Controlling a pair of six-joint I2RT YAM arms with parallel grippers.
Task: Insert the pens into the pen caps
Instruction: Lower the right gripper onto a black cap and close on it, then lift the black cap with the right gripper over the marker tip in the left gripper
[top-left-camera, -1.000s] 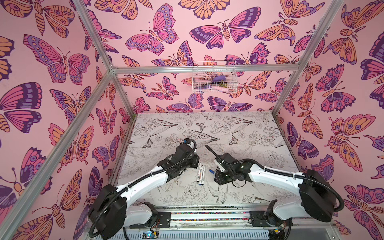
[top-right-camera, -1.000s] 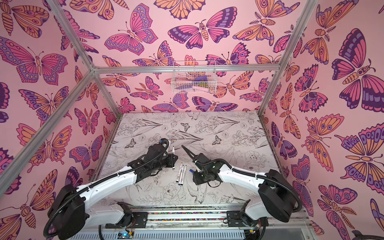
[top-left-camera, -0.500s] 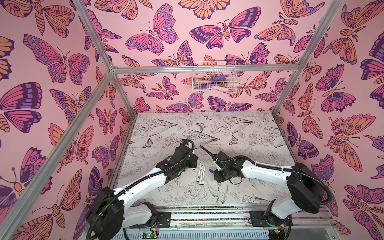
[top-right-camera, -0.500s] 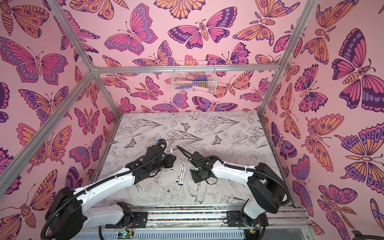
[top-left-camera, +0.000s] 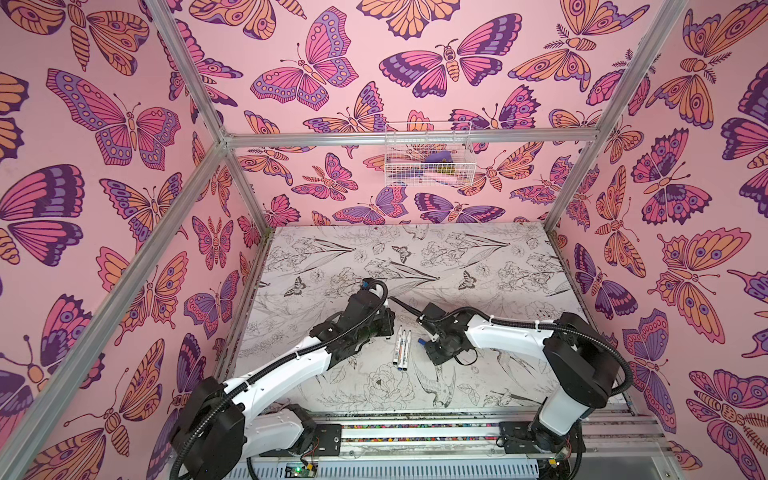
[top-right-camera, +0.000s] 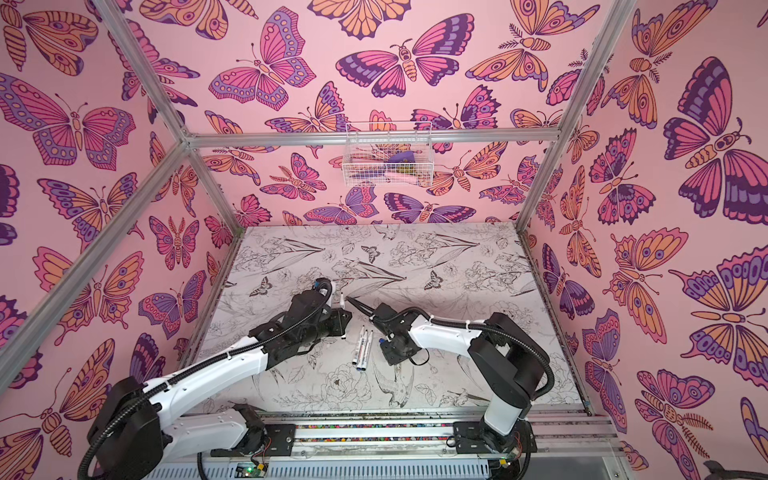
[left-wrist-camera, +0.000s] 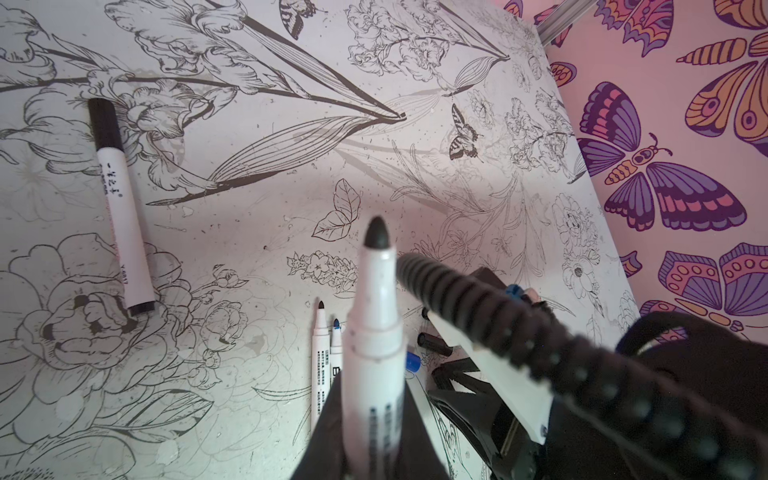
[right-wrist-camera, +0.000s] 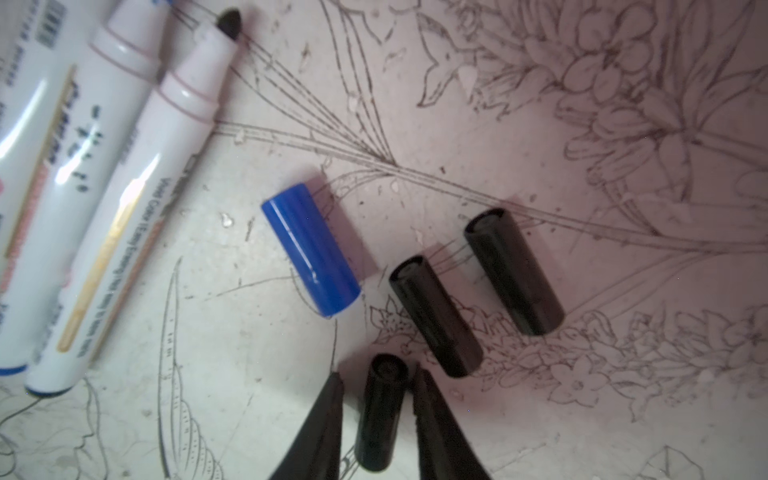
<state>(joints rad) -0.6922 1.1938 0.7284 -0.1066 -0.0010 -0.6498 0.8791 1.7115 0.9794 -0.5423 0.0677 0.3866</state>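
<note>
My left gripper (left-wrist-camera: 372, 382) is shut on a white pen (left-wrist-camera: 374, 316), whose bare black tip points away from the wrist. Three uncapped pens (top-left-camera: 401, 347) lie side by side mid-table, between the arms in both top views; one has a blue tip (left-wrist-camera: 336, 323). In the right wrist view my right gripper (right-wrist-camera: 378, 374) straddles a black cap (right-wrist-camera: 380, 415) lying on the table. One finger touches it and a thin gap shows at the other. A blue cap (right-wrist-camera: 311, 253) and two more black caps (right-wrist-camera: 436, 316) lie just beyond.
A capped pen (left-wrist-camera: 118, 199) with a black cap lies apart on the floral table (top-left-camera: 457, 257). A white wire basket (top-left-camera: 428, 160) hangs on the back wall. Pink butterfly walls and aluminium posts (top-left-camera: 577, 166) close in the sides; the arms' rail (top-left-camera: 415, 428) runs along the front.
My right gripper's jaws have narrowed around the black cap, and the right arm has shifted a little to the left. The left arm holds the pen where it was.
</note>
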